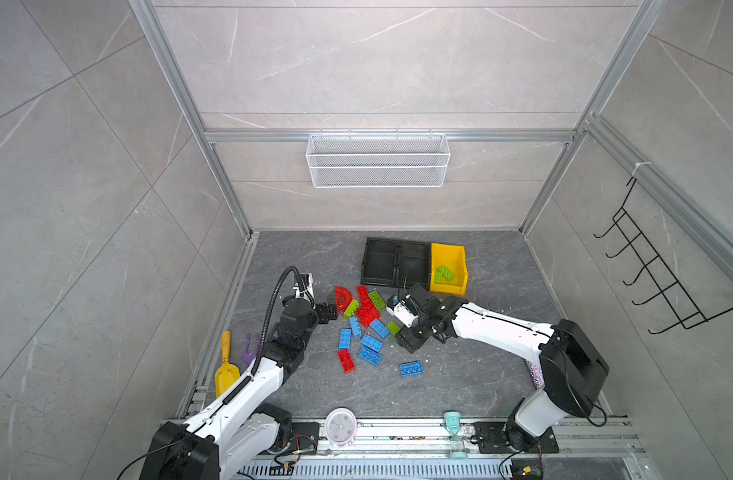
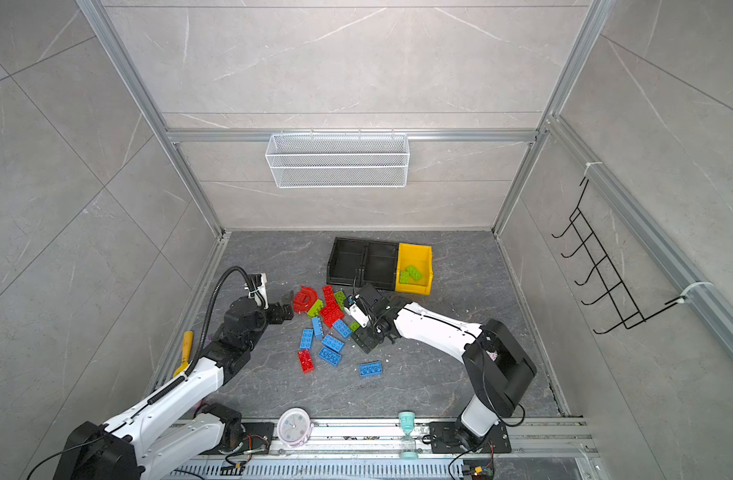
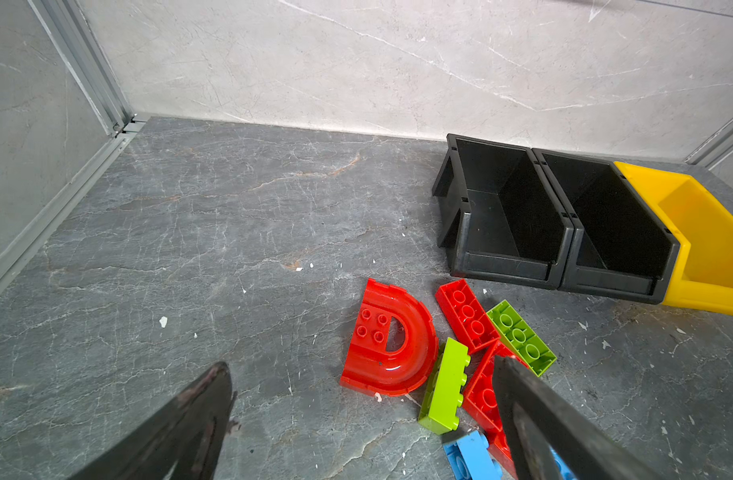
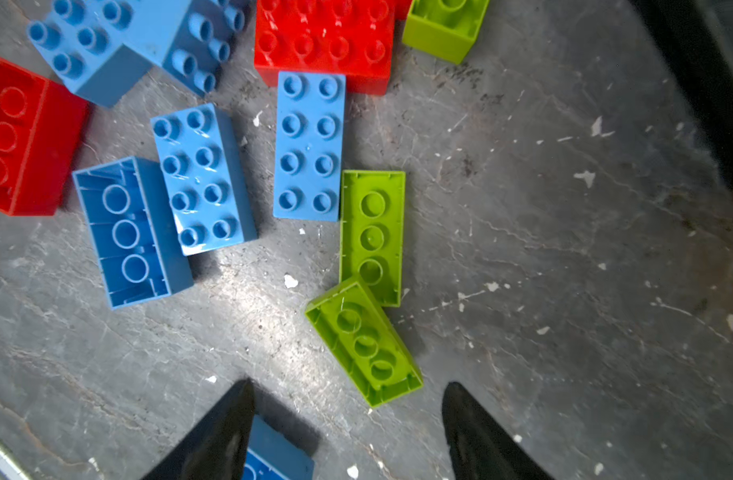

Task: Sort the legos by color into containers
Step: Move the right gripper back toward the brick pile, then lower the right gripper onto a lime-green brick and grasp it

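Note:
Red, blue and lime green legos (image 1: 366, 328) lie scattered mid-floor, among them a red arch (image 3: 391, 340). Behind them stand two empty black containers (image 1: 380, 259) (image 1: 414, 262) and a yellow container (image 1: 461, 257) holding two green bricks (image 1: 443, 274). My left gripper (image 3: 362, 365) is open and empty, low at the pile's left side beside the arch (image 1: 343, 297). My right gripper (image 4: 348, 388) points down at the pile's right side, open, holding nothing. A tilted, upside-down green brick (image 4: 364, 340) lies just ahead of its fingertips. A blue brick (image 4: 273, 453) sits beside one finger.
A yellow shovel (image 1: 225, 370) and a purple item (image 1: 250, 347) lie by the left rail. A white wire basket (image 1: 377, 160) hangs on the back wall and a black hook rack (image 1: 655, 266) on the right wall. A clock (image 1: 340, 426) and a teal sand timer (image 1: 454, 432) stand on the front rail.

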`<state>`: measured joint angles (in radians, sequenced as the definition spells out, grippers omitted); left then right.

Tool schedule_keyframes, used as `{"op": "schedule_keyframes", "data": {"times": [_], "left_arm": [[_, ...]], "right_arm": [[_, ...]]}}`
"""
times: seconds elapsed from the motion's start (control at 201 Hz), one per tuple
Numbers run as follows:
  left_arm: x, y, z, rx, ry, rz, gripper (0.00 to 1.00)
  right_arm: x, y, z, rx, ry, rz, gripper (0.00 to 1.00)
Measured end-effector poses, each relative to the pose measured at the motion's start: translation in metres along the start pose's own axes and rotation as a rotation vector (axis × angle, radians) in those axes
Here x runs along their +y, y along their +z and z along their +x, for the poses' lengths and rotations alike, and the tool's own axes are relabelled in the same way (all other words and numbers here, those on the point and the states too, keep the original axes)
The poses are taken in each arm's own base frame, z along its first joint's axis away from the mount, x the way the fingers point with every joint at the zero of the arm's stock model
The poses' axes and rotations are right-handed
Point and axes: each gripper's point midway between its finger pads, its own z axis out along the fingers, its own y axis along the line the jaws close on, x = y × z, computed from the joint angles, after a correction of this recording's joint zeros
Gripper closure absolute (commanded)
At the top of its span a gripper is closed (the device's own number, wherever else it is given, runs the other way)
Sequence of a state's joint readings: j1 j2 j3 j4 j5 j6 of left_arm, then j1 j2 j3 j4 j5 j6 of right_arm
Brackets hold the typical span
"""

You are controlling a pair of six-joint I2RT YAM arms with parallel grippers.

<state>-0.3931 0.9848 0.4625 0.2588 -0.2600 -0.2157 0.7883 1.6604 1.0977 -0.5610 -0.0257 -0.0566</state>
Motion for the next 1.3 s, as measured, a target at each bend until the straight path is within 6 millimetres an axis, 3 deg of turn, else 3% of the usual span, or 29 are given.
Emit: {"op": "schedule_keyframes", "data": {"times": [0.478, 0.766, 0.916, 1.304], "left_arm": [[0.0, 0.0, 0.0, -0.001, 0.0, 0.0, 0.0], [0.0, 0.0, 0.0, -0.001, 0.0, 0.0, 0.0], [0.0, 0.0, 0.0, -0.001, 0.0, 0.0, 0.0], [0.0, -0.001, -0.001, -0.005, 0.002, 0.0, 0.0]], "right_arm": [[-0.017, 0.031, 0.008, 0.095, 0.062, 0.122, 0.22], [-0.056, 0.025, 0.031, 0.119, 0.266, 0.194, 0.15], [-0.076, 0.01, 0.029, 0.076, 0.385, 0.196, 0.13], [-0.066, 0.02, 0.022, 0.102, 0.363, 0.113, 0.08]]}}
